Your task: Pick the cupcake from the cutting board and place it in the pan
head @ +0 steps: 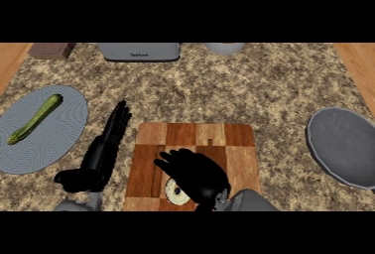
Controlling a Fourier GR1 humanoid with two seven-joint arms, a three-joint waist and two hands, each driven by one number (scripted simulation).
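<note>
Right robot hand [194,174] curled over one cupcake [176,192] on one cutting board [195,140]; left robot hand [110,136] fingers straight; one pan [344,146].

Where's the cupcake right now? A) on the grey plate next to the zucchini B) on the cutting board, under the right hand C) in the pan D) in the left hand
B: the cupcake sits on the wooden cutting board with the right hand over it; the pan at the right holds nothing.

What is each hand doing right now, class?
Left hand: open, fingers straight, holding nothing.
Right hand: curled over the cupcake on the cutting board.
</note>
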